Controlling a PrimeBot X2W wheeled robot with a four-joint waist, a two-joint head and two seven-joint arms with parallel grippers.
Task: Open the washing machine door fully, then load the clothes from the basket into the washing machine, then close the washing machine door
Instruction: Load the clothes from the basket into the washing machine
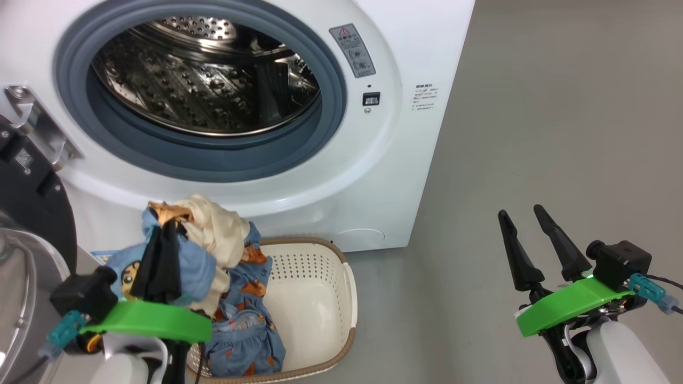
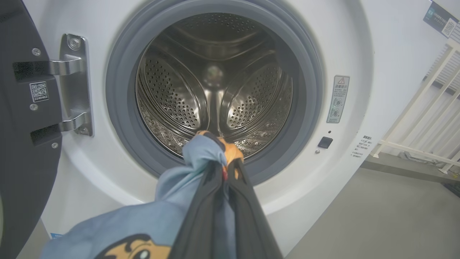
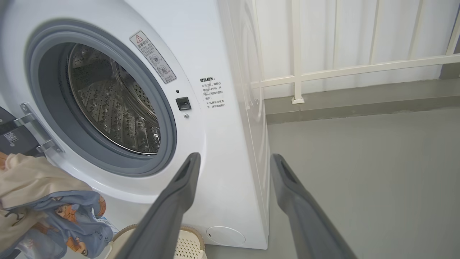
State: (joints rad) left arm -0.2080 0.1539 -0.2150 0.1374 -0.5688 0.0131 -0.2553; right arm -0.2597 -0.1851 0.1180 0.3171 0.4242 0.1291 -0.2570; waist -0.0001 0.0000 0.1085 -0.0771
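This is a laundry corner that looks more like a bare test space than a home. A white front-loading washing machine (image 1: 373, 176) stands straight on a plain grey floor (image 1: 560, 133), its perforated steel drum (image 1: 203, 80) open to the room. A small basket (image 1: 315, 288) of clothes (image 1: 245, 341) sits at its foot. Beside it a white railing (image 3: 296, 54) runs along a pale wall, and a dark QR-code sign (image 2: 440, 18) is fixed to the machine's front.
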